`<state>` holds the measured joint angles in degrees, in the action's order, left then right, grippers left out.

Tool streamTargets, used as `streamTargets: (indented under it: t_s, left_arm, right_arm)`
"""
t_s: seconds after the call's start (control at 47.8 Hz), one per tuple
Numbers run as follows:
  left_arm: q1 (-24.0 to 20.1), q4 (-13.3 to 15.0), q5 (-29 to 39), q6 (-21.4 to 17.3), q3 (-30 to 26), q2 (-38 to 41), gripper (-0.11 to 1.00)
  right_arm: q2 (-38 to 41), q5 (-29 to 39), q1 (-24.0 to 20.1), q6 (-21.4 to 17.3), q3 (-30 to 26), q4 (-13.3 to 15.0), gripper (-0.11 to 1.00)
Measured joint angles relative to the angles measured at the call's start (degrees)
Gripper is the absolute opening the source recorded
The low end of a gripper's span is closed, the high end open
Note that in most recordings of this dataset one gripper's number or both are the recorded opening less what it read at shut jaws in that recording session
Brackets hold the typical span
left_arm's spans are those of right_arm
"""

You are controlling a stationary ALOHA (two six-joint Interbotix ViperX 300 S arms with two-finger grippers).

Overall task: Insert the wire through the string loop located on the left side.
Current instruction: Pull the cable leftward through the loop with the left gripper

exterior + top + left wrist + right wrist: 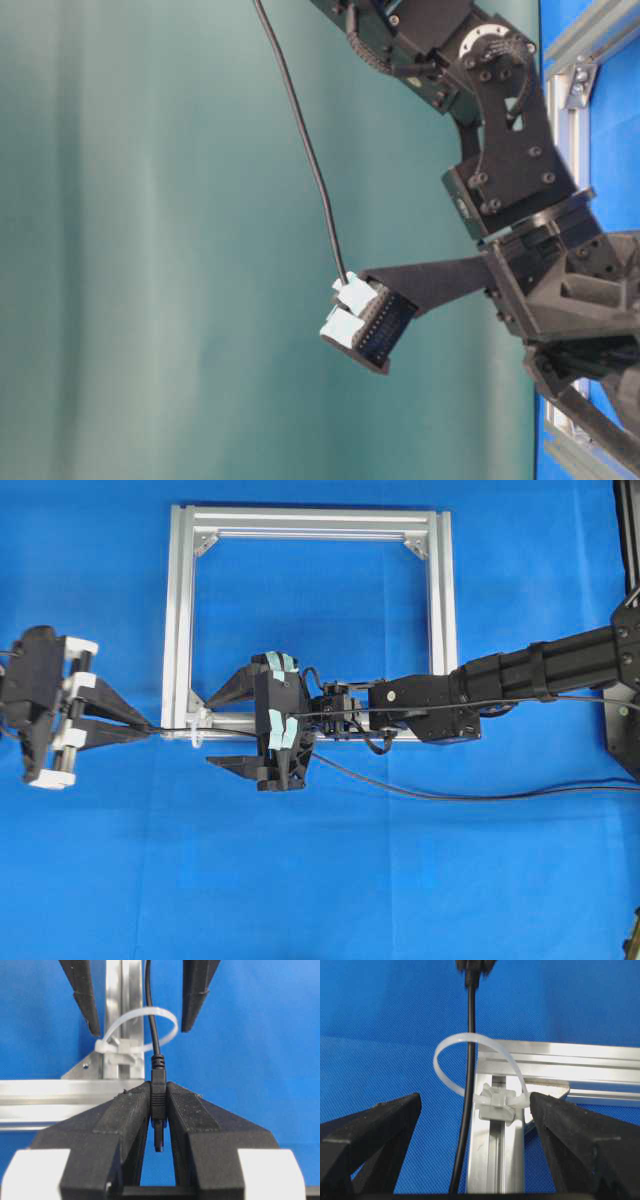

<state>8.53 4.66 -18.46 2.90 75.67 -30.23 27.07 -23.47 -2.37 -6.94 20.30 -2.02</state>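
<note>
Wire (151, 1020) passes through the string loop (167, 1022), as both wrist views show: the thin black cable enters the whitish ring and comes out on the other side. The loop stands at the lower left corner of the silver aluminium frame (180, 600), fixed there by a small whitish clip. The frame lies flat on the blue table (400, 880).

The left claw (150, 727) is closed on the plug (158, 1095) at the end of the wire. In the left wrist view the two black fingers (125, 1115) press the slim dark plug from both sides, and its tip points toward the camera between them. In the overhead view this claw is just outside the left rail of the frame, its fingertips meeting near the corner.

The right claw (222, 728) is spread wide and holds nothing. Its fingers (375, 1130) stand on both sides of the loop, one over the inner part of the frame and one over the cloth outside the bottom rail. The wire runs between them without touching either, as far as the right wrist view shows.

From the loop the wire goes to the right along the right arm and then out across the table toward the right edge of the overhead view.
</note>
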Motion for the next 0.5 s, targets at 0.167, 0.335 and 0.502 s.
streamTargets:
  t_s: [0.167,0.335,0.502]
  left_arm:
    - [0.0,0.0,4.3,-0.1,1.1,-10.1,0.08]
    - [0.0,0.0,11.0,-0.1,1.1,-21.3,0.08]
    - [0.0,-0.1,20.0,-0.3,-0.4,-32.6,0.08]
  right_arm:
    - [0.0,0.0,0.0,0.0,0.0,0.0,0.96]
    - [0.0,0.0,0.0,0.1,0.0,0.0,0.96]
    - [0.0,-0.1,0.0,0.1,0.0,0.0,0.96]
